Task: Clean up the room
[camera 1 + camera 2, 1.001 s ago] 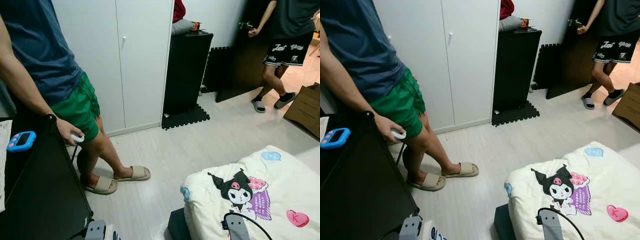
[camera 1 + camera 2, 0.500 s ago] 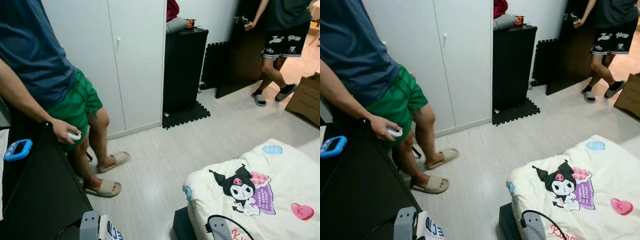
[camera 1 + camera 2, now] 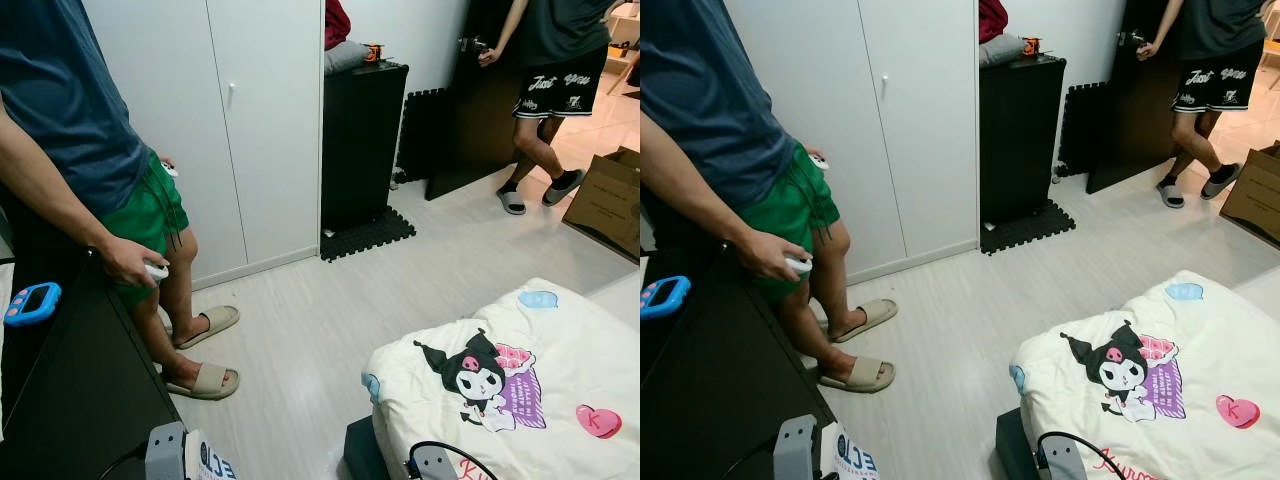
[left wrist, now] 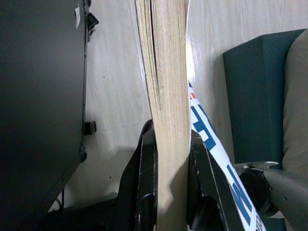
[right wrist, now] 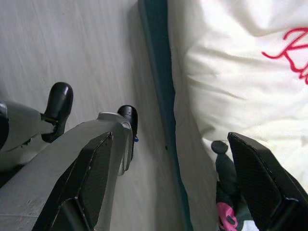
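My left gripper (image 4: 169,144) is shut on a thick book (image 4: 166,96), held edge-on over the pale wood floor, its yellowed pages facing the camera. The book's white cover with blue letters (image 3: 212,463) peeks up at the lower edge of the left eye view, beside my left wrist (image 3: 165,452). My right gripper (image 5: 175,173) is open with nothing in it, hanging over the edge of a bed (image 5: 159,72). A white blanket (image 3: 500,370) with a cartoon figure covers the bed.
A person in green shorts (image 3: 140,210) stands close on the left by a black desk (image 3: 70,390) with a blue device (image 3: 30,303) on it. Ahead are a white wardrobe (image 3: 220,120), a black cabinet (image 3: 363,140), a cardboard box (image 3: 610,200) and a second person (image 3: 550,70) at the door.
The camera has shifted slightly. The person in green shorts has stepped, their feet now further left. My left arm with the book shows a little more at the bottom edge.
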Tool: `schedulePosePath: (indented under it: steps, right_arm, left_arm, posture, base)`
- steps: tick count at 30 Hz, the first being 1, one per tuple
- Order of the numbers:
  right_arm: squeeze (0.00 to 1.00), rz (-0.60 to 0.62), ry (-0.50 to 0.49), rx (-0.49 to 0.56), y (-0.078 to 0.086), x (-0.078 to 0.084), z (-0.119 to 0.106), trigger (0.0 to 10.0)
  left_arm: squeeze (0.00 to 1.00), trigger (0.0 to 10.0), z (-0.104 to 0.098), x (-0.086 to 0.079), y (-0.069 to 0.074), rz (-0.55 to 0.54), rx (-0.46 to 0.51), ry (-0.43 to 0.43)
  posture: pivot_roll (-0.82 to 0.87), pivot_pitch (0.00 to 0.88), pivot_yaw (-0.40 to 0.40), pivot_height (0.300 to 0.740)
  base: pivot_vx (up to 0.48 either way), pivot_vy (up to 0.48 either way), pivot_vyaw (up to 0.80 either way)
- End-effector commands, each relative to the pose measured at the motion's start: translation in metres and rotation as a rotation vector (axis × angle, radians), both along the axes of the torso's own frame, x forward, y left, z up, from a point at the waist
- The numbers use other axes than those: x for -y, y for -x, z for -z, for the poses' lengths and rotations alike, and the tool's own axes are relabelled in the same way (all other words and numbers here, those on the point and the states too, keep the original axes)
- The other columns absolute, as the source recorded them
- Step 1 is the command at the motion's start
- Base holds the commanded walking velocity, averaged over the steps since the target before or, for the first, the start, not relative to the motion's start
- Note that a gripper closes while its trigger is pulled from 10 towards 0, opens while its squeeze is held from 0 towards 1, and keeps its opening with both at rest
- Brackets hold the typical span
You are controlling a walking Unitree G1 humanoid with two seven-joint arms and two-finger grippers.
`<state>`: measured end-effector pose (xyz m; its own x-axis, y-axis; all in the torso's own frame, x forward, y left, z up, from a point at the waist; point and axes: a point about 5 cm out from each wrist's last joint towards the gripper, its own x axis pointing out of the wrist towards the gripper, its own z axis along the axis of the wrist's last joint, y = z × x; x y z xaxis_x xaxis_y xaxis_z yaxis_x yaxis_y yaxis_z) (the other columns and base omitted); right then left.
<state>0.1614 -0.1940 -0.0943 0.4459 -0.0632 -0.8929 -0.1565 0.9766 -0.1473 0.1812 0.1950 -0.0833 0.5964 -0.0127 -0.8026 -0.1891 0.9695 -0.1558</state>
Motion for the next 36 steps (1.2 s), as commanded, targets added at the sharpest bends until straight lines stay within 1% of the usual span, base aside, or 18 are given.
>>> schedulePosePath:
  steps: [1,6,9,14,15,17,19,22,24,27,34,36]
  right_arm:
    - [0.0,-0.021,-0.004,0.015,-0.006,-0.004,-0.002,10.0]
    - [0.0,-0.005,-0.014,0.014,-0.005,-0.005,-0.001,10.0]
    - [0.0,0.0,-0.014,0.003,-0.001,-0.004,0.0,10.0]
    - [0.0,0.0,-0.013,-0.003,0.001,-0.003,0.001,10.0]
    - [0.0,0.002,-0.014,-0.01,0.005,-0.003,0.002,10.0]
    - [0.0,0.002,-0.014,-0.01,0.005,-0.003,0.002,10.0]
    - [0.0,0.017,-0.021,-0.023,0.011,-0.001,0.005,10.0]
    - [0.0,0.017,-0.021,-0.023,0.011,-0.001,0.005,10.0]
    - [0.0,0.026,-0.023,-0.029,0.013,-0.001,0.005,10.0]
    - [0.0,0.019,-0.021,-0.03,0.013,-0.001,0.005,10.0]
    - [0.0,-0.014,-0.017,-0.032,0.012,-0.002,0.005,10.0]
    - [0.0,-0.019,-0.016,-0.032,0.012,-0.002,0.005,10.0]
  left_arm:
    - [0.0,10.0,0.003,-0.006,0.008,0.015,-0.028,-0.017]
    - [0.0,10.0,0.003,-0.004,0.008,0.022,-0.031,-0.015]
    - [0.0,10.0,0.002,-0.004,0.006,-0.013,-0.018,0.005]
    - [0.0,10.0,0.002,-0.003,0.005,-0.018,-0.015,0.01]
    - [0.0,10.0,0.003,-0.002,0.007,-0.01,-0.02,0.012]
    - [0.0,10.0,0.003,-0.002,0.007,-0.01,-0.02,0.012]
    - [0.0,10.0,0.006,-0.002,0.015,0.014,-0.039,0.009]
    - [0.0,10.0,0.006,-0.002,0.015,0.014,-0.039,0.009]
    - [0.0,10.0,0.007,-0.004,0.018,0.02,-0.049,0.006]
    - [0.0,10.0,0.007,-0.005,0.018,0.02,-0.049,0.005]
    - [0.0,10.0,0.004,-0.007,0.012,0.018,-0.032,0.005]
    - [0.0,10.0,0.004,-0.007,0.012,0.019,-0.032,0.004]
  posture:
    - [-0.02,0.0,0.014,0.74]
    - [-0.02,0.0,0.009,0.74]
    - [-0.02,0.0,0.005,0.74]
    - [-0.03,0.0,0.001,0.74]
    - [-0.04,0.0,0.003,0.74]
    - [-0.04,0.0,0.003,0.74]
    - [-0.04,0.0,0.012,0.74]
    - [-0.04,0.0,0.012,0.74]
    - [-0.03,0.0,0.015,0.74]
    - [-0.03,0.0,0.016,0.74]
    - [-0.01,0.0,0.009,0.74]
    - [-0.02,0.0,0.008,0.74]
  base:
    - [0.0,0.0,0.0]
    - [0.0,0.0,0.0]
    - [0.0,0.0,0.0]
    - [0.0,0.0,0.0]
    - [0.0,0.0,0.0]
    - [0.0,0.0,0.0]
    - [0.0,0.0,0.0]
    - [0.0,0.0,0.0]
    - [0.0,0.0,0.0]
    - [0.0,0.0,0.0]
    - [0.0,0.0,0.0]
    - [0.24,0.0,0.0]
